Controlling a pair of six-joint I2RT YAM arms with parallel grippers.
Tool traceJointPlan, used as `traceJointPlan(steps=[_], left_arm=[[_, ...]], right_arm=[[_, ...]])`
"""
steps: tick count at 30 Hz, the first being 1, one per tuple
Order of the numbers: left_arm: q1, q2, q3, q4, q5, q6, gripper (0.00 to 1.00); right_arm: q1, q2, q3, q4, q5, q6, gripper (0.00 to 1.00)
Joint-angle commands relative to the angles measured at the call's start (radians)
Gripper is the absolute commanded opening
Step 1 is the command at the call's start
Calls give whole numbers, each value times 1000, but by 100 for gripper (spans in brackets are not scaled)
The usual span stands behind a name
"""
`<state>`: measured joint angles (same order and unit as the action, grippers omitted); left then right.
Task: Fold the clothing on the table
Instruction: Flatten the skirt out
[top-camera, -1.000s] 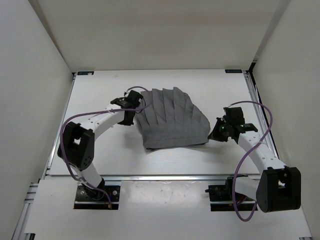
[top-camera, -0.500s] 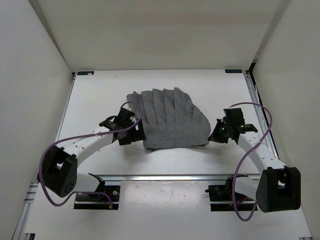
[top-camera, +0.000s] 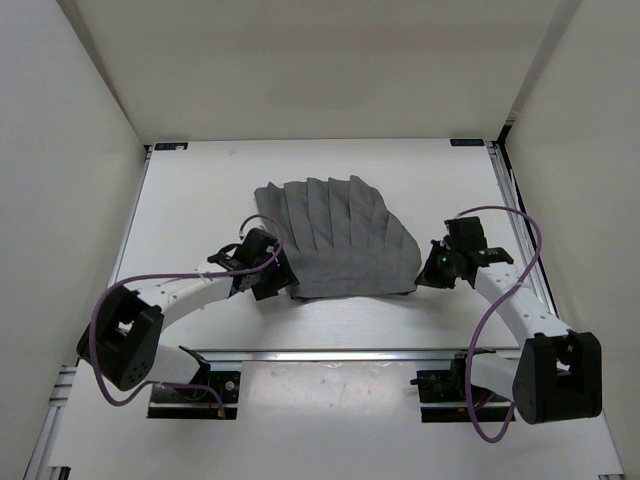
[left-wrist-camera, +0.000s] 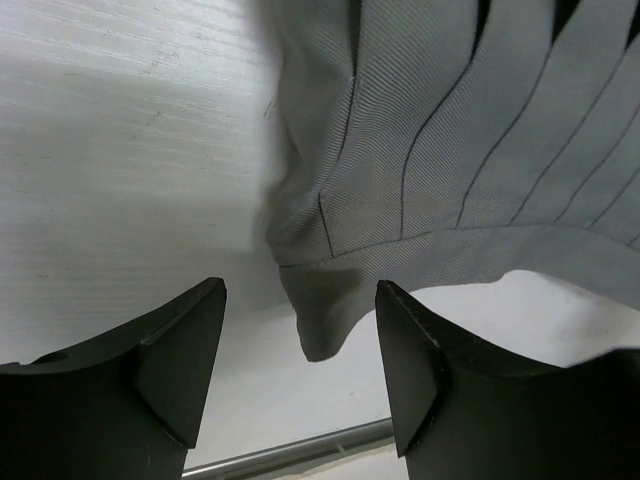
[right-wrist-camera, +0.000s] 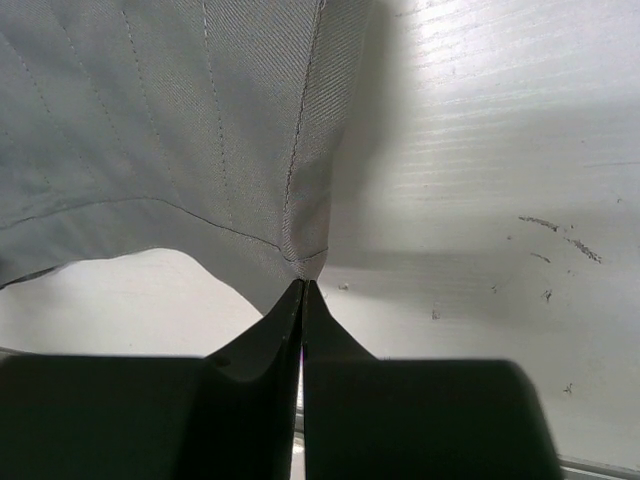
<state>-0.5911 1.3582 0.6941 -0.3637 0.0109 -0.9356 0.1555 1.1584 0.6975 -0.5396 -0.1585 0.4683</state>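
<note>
The dark grey pleated clothing (top-camera: 335, 235) lies spread like a fan in the middle of the white table (top-camera: 190, 200). My left gripper (top-camera: 272, 284) sits low at its near left corner and is open. In the left wrist view a small flap of the clothing (left-wrist-camera: 318, 325) lies between the spread fingers (left-wrist-camera: 190, 350), touching neither. My right gripper (top-camera: 430, 268) is at the near right corner. In the right wrist view its gripper (right-wrist-camera: 302, 288) is shut, tips pinching the hem corner of the clothing (right-wrist-camera: 180, 120).
A metal rail (top-camera: 330, 353) runs along the table's near edge, close behind both grippers, and shows in the left wrist view as a rail (left-wrist-camera: 290, 455). White walls stand left, right and behind. Purple cables loop over both arms.
The left gripper let go of the clothing's far left corner, which now lies flat, and moved back toward me to the near left corner, open. The right gripper stayed put.
</note>
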Motion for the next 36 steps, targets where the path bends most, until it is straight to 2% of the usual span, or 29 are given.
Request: traceJointPlan(steps=[1, 4, 7, 9, 10, 14, 17, 19, 25, 29, 32, 36], left_arm=[[-3, 13, -2, 38, -26, -38, 72], [-15, 39, -28, 72, -28, -46, 68], [-26, 85, -30, 89, -18, -40, 49], [-29, 105, -33, 94, -26, -40, 2], [-27, 114, -34, 97, -29, -37, 0], [23, 134, 11, 86, -31, 7, 0], [45, 90, 128, 51, -58, 73, 0], [88, 93, 267, -13, -55, 131, 0], [155, 220, 603, -81, -62, 245, 0], [191, 249, 738, -83, -31, 259, 0], [192, 234, 736, -109, -75, 290, 0], [186, 142, 573, -72, -62, 294, 0]], right_arm=[[1, -6, 34, -31, 14, 6, 0], [3, -9, 31, -36, 17, 9, 0], [-14, -28, 27, -43, 17, 4, 0], [-31, -28, 23, -42, 17, 3, 0], [-39, -34, 23, -46, 8, 3, 0], [-56, -43, 28, -16, -30, -8, 0], [-76, -25, 66, 4, -73, -17, 0], [-91, 19, 118, 9, -105, -25, 0], [-102, 181, 419, 42, -115, -56, 0], [-131, 254, 588, 63, -144, -74, 0], [-139, 273, 671, 62, -147, -79, 1], [-117, 259, 594, 61, -191, -96, 0]])
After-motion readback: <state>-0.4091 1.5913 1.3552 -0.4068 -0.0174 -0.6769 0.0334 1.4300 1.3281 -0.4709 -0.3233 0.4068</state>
